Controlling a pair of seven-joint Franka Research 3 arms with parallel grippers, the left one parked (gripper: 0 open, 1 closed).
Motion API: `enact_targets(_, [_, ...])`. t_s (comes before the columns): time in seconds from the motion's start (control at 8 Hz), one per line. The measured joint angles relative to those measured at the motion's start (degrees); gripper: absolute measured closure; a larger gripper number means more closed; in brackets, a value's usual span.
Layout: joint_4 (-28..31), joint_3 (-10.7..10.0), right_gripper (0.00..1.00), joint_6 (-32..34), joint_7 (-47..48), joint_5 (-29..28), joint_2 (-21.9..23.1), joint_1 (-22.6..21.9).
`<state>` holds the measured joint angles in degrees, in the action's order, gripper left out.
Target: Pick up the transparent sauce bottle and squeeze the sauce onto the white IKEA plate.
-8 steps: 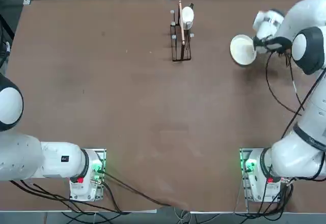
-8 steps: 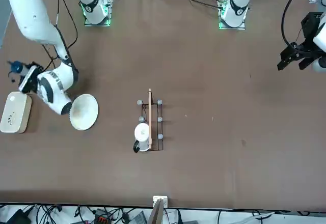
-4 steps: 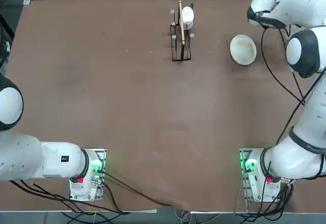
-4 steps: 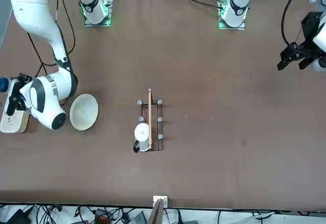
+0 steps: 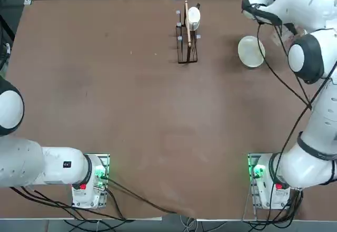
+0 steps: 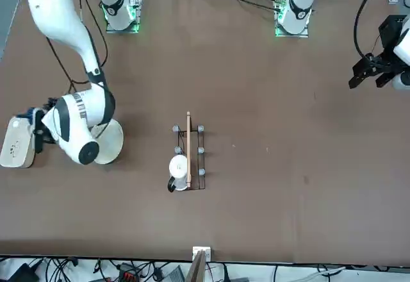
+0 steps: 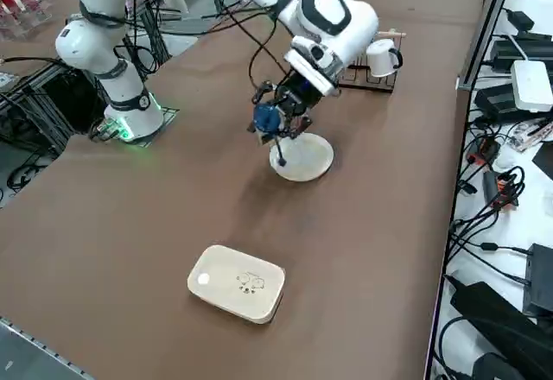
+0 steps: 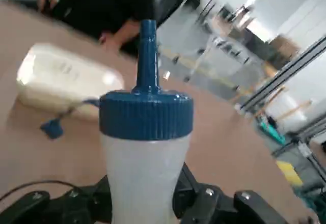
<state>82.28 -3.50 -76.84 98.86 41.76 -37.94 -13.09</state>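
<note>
My right gripper [image 7: 279,110] is shut on the transparent sauce bottle [image 8: 144,169], a whitish squeeze bottle with a blue cap [image 7: 265,119] and a slim nozzle. It holds the bottle tilted in the air beside the white IKEA plate [image 7: 302,157], on the side that faces the white container. A small blue stopper [image 8: 51,128] dangles from the cap on a thin strap. In the front view the arm's wrist [image 6: 78,123] covers part of the plate [image 6: 112,142]. From overhead the plate [image 5: 250,51] lies in the open and the bottle is hidden by the arm.
A white rounded-rectangular container [image 7: 238,282] lies on the table beyond the plate, toward the right edge [image 6: 16,142]. A wire rack with a white mug [image 5: 192,17] and a wooden stick stands at the far middle. A person's hand [image 8: 116,34] shows beyond the table.
The right wrist has moved with the bottle toward the plate and a little higher. The plate has stayed put.
</note>
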Motion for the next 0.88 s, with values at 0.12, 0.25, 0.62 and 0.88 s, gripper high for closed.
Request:
enact_targets(0.12, [-1.24, 0.04, 0.6, -1.48, -2.63, -4.25, 0.0, -1.32])
enact_targets(0.25, [-1.63, 0.14, 0.6, -3.18, -4.47, -8.84, -0.03, -2.49])
enact_targets(0.62, [-1.64, 1.72, 0.64, -8.56, -10.67, -19.62, -0.45, -3.98])
enact_targets(0.88, [-1.76, 1.85, 0.64, -12.16, -16.96, -26.39, -0.5, -3.86])
